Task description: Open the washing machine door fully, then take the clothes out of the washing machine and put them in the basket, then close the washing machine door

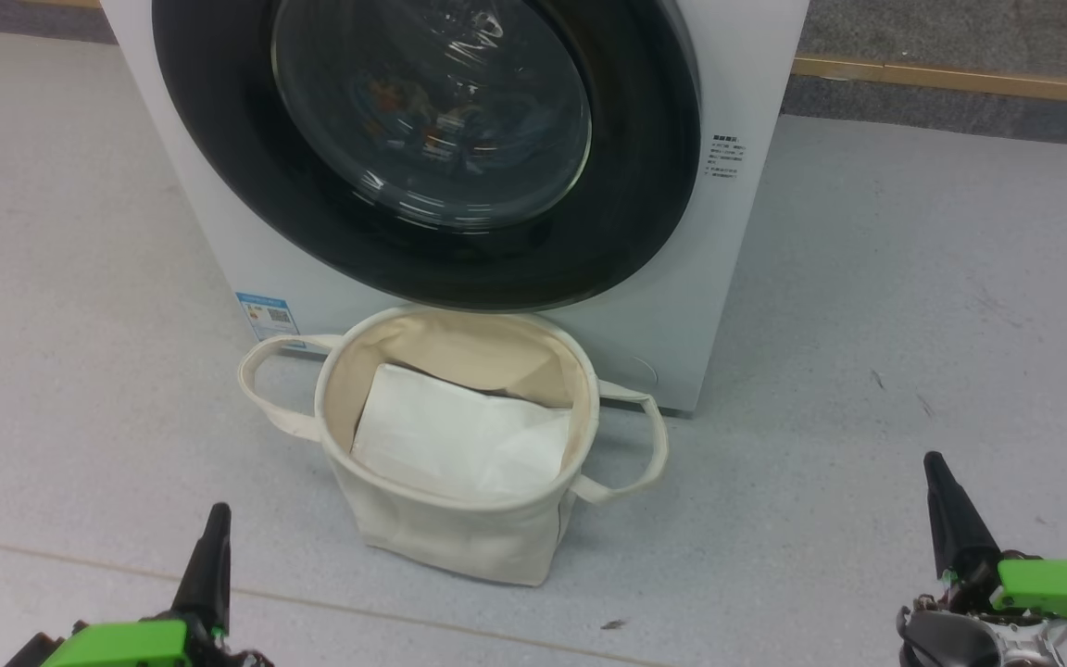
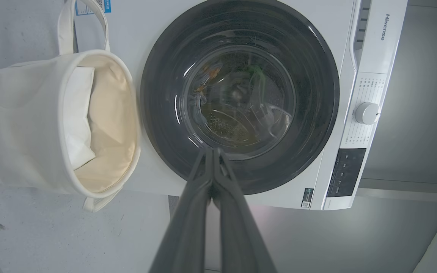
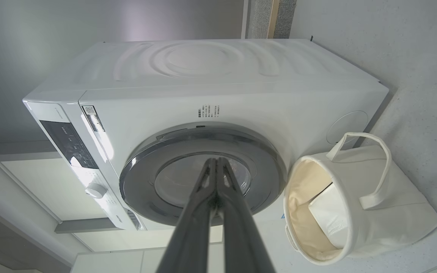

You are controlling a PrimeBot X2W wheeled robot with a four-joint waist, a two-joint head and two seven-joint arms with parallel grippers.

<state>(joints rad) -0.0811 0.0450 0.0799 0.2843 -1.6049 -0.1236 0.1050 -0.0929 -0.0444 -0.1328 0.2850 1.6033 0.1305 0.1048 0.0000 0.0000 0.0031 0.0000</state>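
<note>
I see the door [image 1: 645,185] shut on the washer [image 1: 746,241] at 12 o'clock. The clothes [image 1: 404,102] are an orange-and-blue blur behind its glass. The basket [image 1: 459,537] stands on the floor [image 1: 867,324] right at the washer's 6 o'clock, with a folded white sheet [image 1: 459,440] inside. My left gripper [image 1: 218,511] sits at 7 o'clock and my right gripper [image 1: 935,461] at 5. Both are clenched on nothing, well apart from the basket.

The left pincer [image 1: 217,519] rests at the lower left and the right pincer [image 1: 937,472] at the lower right, well apart, both empty, each with its two long dark fingers pressed together and pointing forward above a green wrist part.
</note>
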